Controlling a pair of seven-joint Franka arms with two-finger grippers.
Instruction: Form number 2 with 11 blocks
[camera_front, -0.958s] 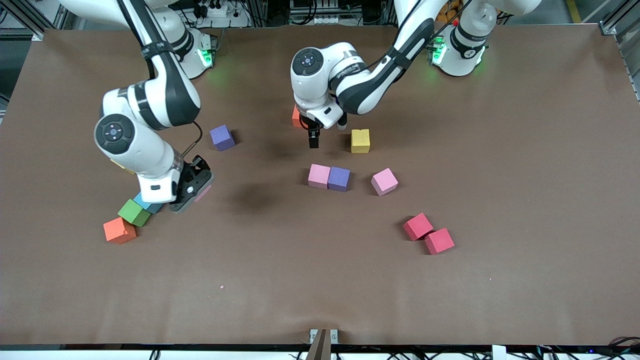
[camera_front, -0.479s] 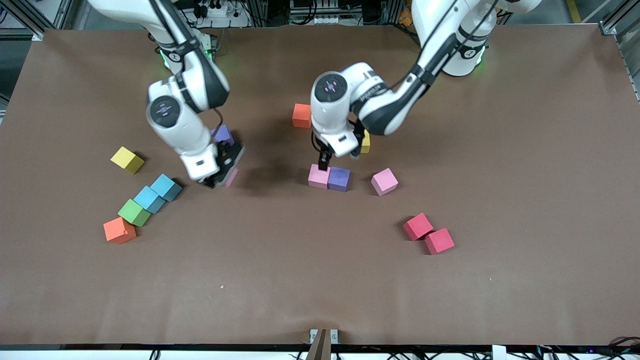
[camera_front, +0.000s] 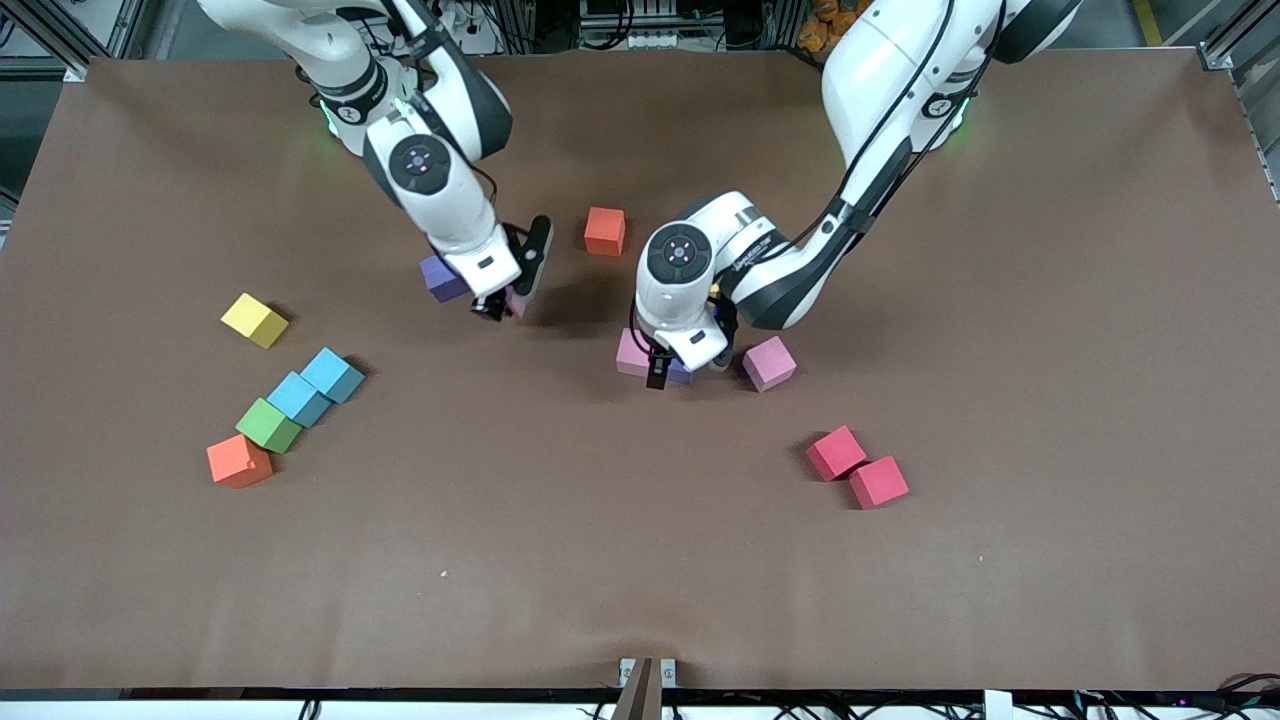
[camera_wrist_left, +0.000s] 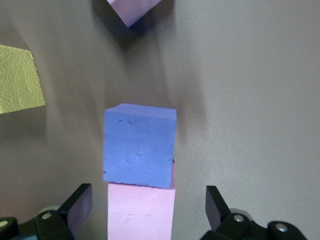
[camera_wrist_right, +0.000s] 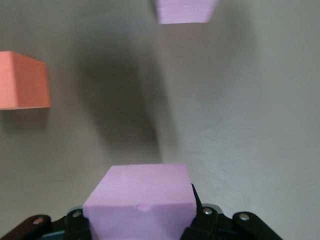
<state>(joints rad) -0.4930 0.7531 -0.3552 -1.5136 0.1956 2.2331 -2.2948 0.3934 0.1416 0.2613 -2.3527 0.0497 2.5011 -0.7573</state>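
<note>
The right gripper (camera_front: 503, 303) pinches a pink cube (camera_wrist_right: 138, 202) in the air, just beside the purple cube (camera_front: 441, 279) on the brown table (camera_front: 1000, 350). The left gripper (camera_front: 668, 377), fingers spread wide, hangs over the pink-and-purple pair (camera_wrist_left: 139, 172) lying near the table's middle, nearer the camera than the orange cube (camera_front: 604, 231).

Blocks by colour: three pink (camera_front: 769, 362), two purple (camera_front: 441, 277), two light blue (camera_front: 331, 374), two red (camera_front: 836, 452), two orange (camera_front: 605, 231), two yellow (camera_front: 254, 320), one green (camera_front: 268, 425).
</note>
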